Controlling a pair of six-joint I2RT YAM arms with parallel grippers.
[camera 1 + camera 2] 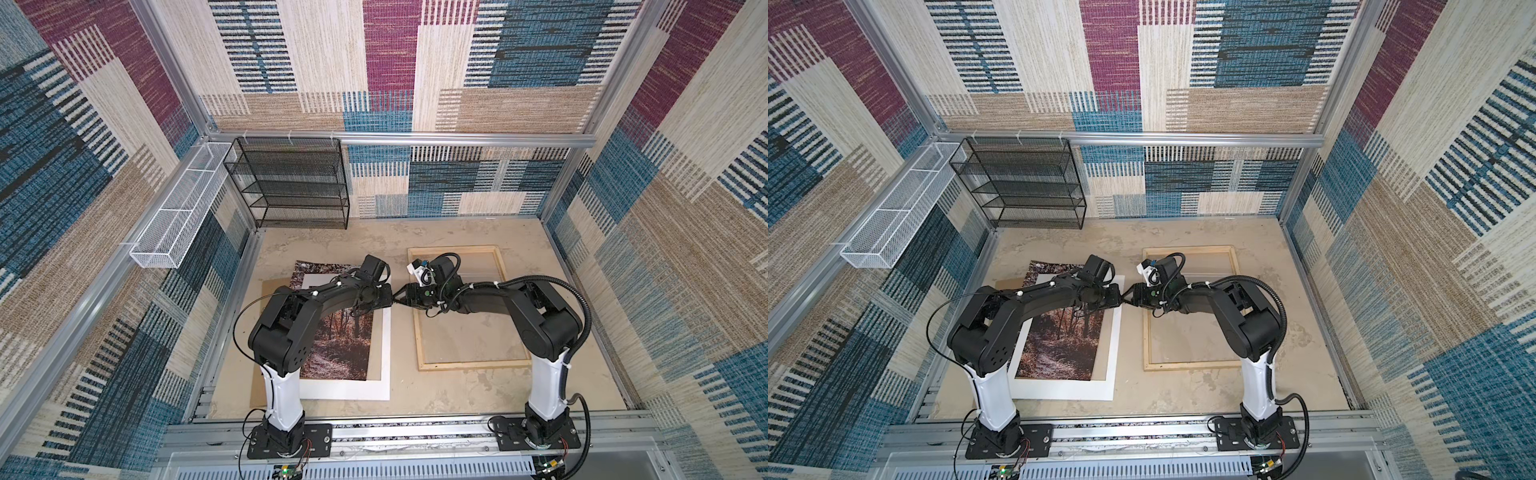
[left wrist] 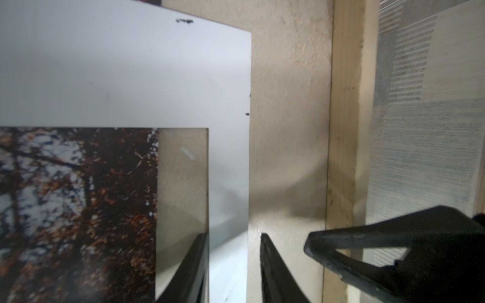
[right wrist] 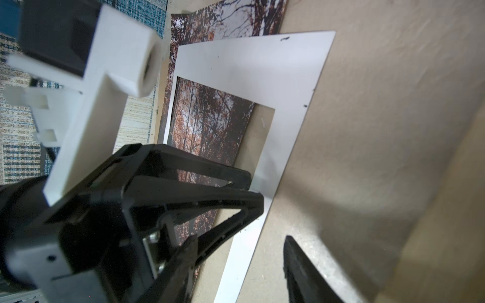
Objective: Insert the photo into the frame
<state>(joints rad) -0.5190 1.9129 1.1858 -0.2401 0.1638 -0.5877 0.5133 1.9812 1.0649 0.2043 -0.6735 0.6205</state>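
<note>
The photo (image 1: 336,349) of an autumn forest lies at the left on a brown backing board (image 1: 272,291), under a white mat (image 1: 345,390). The mat's window shows the photo (image 2: 78,210) and a strip of bare table. The pale wood frame (image 1: 473,362) lies flat at the right, apart from them. My left gripper (image 2: 233,236) points down, its jaws apart on either side of the mat's (image 2: 131,78) right strip. Facing it tip to tip, my right gripper (image 3: 241,238) hangs open over the mat's outer edge and bare table, between mat and frame rail (image 2: 343,131).
A black mesh shelf (image 1: 291,183) stands against the back wall. A white mesh basket (image 1: 178,216) hangs on the left wall. Patterned walls close in three sides. Both arms arch over the middle, their wrists close together.
</note>
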